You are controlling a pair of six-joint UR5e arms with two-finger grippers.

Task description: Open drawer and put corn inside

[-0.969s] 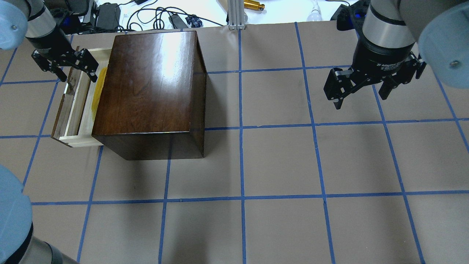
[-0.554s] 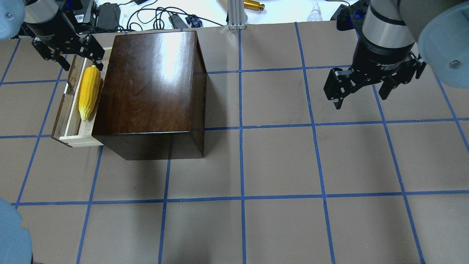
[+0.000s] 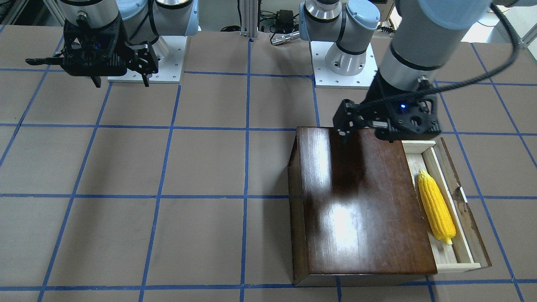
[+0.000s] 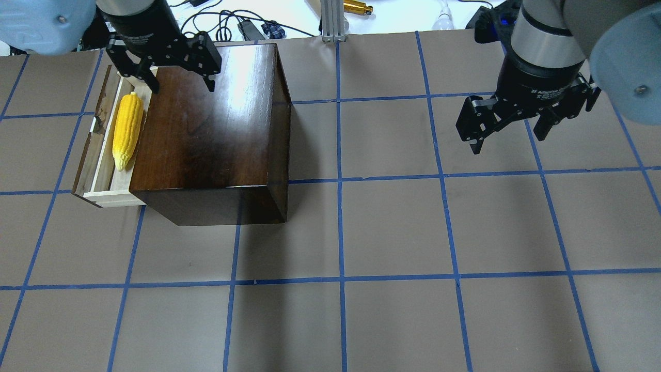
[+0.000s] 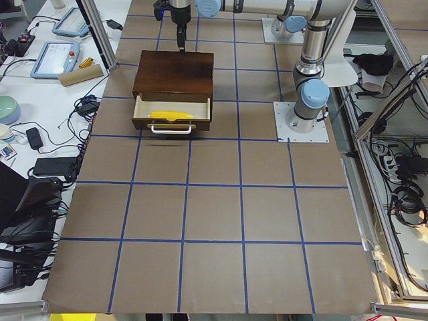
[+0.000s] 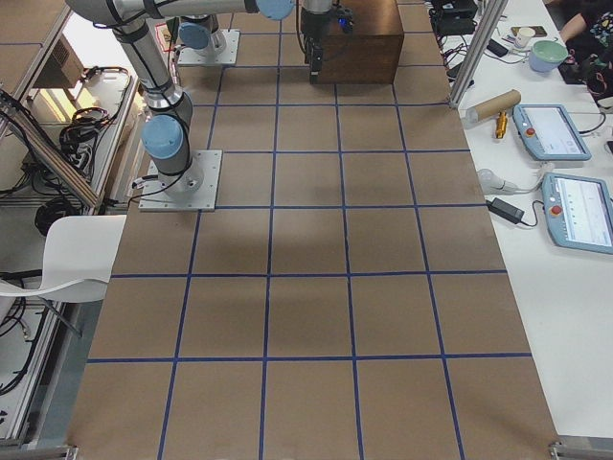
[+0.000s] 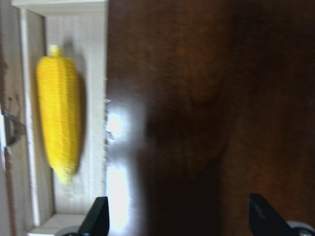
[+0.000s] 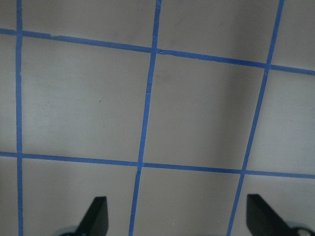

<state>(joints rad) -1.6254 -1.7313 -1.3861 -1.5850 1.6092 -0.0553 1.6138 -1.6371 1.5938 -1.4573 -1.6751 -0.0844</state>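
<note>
From overhead, the left gripper (image 4: pixel 182 85) hangs above the glossy dark-brown wooden box (image 4: pixel 211 134), its jaws spread wide and holding nothing. The bright yellow plastic corn cob (image 4: pixel 127 132) lies outside their gap, off past the outer jaw and lower down. It is inside the pulled-out drawer (image 4: pixel 89 160) of pale wood with a dark front panel. The right gripper (image 4: pixel 508 140) hovers well apart over the brown table (image 4: pixel 392 232) with its blue tape grid, jaws likewise open and empty.

In the front-facing view the cob lies flat on the drawer floor, its long axis along the drawer — parallel to the box's side, close beside it. Its narrow tip points toward the robot's base, and the wider end with the small pale stub points away. The drawer's front panel flanks it on the other side.

The left wrist view is blurred. Only the box's top shows between the two jaw tips — the cob sits off to one side, beyond one tip, with its narrow end nearer the jaws.

The right wrist view shows taped table between parted jaw tips.

From the exterior left, the cob is a yellow strip inside the open drawer, above its pale handle (image 5: pixel 170 128).
</note>
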